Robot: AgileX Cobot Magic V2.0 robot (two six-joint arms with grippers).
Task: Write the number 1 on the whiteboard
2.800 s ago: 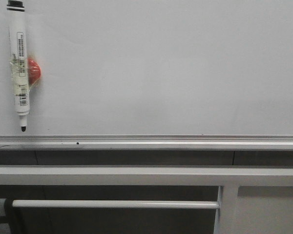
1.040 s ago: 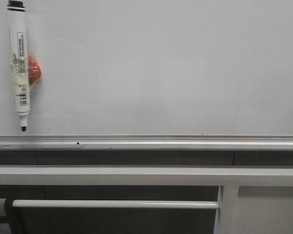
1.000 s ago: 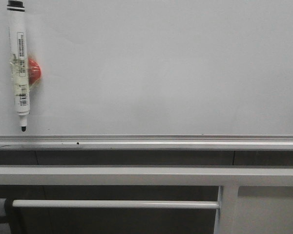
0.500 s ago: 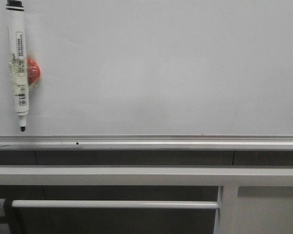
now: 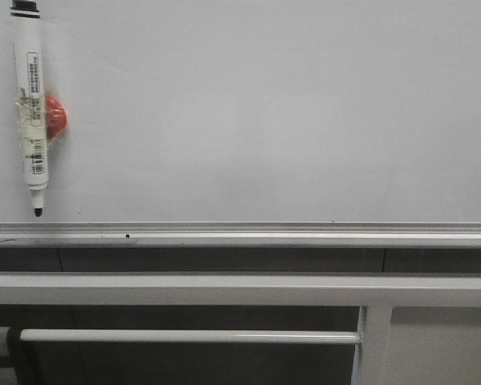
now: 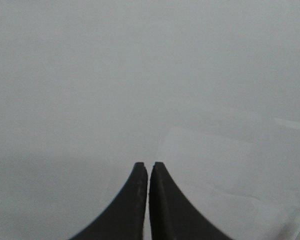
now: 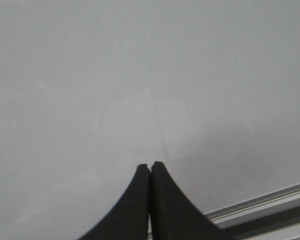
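Nothing moved, whiteboard (image 5: 264, 112) blank (grippers closed)

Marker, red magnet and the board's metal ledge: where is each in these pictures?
marker (image 5: 34, 104), front view, middle of its white barrel.
red magnet (image 5: 56, 118), front view, the part showing beside the barrel.
silver ledge rail (image 5: 264, 233), front view, bare stretch along the whiteboard (image 5: 264, 112) lower edge.

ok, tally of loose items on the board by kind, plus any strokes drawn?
Marker: 1, uncapped, tip down
Red magnet: 1, behind the marker
Number 1 strokes on the whiteboard: 0
Total: 2 items
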